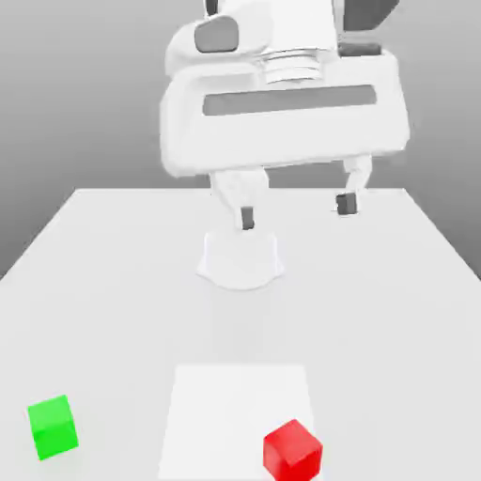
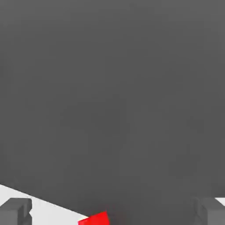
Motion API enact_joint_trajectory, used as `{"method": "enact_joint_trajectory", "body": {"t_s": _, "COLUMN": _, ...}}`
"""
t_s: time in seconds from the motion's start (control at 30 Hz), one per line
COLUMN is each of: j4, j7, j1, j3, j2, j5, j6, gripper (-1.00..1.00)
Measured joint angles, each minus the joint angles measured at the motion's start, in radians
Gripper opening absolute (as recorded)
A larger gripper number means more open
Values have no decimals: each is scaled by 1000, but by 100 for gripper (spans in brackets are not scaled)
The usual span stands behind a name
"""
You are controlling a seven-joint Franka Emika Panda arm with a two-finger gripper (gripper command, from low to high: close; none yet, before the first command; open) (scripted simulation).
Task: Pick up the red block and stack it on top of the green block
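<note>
Smooth matte red block (image 1: 292, 450) and green block (image 1: 53, 426)

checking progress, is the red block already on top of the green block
No, the red block sits on the table toward the exterior view's right, well apart from the green block.

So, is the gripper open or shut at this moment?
Open. In the exterior view the gripper hangs above the table, its two fingertips wide apart with nothing between them.

Light is even and soft, seemingly from above; the white worktop (image 1: 113, 282) is bright without glare, and the backdrop grades from pale to darker grey. Shadows are faint; the red block (image 1: 292, 450) and green block (image 1: 53, 427) show lighter tops and darker sides. Edges look slightly soft; straight lines stay unbent.
</note>
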Motion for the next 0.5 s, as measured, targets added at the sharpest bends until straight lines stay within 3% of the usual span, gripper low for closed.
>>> {"method": "enact_joint_trajectory", "body": {"t_s": 0.33, "j4": -47, "j7": -139, "j1": 36, "j3": 6, "j2": 351, "j5": -53, "j6": 131, "gripper": 0}}
{"method": "enact_joint_trajectory", "body": {"t_s": 0.5, "j4": -30, "j7": -168, "j1": 23, "j3": 27, "j2": 530, "j5": -44, "j6": 262, "gripper": 0}}
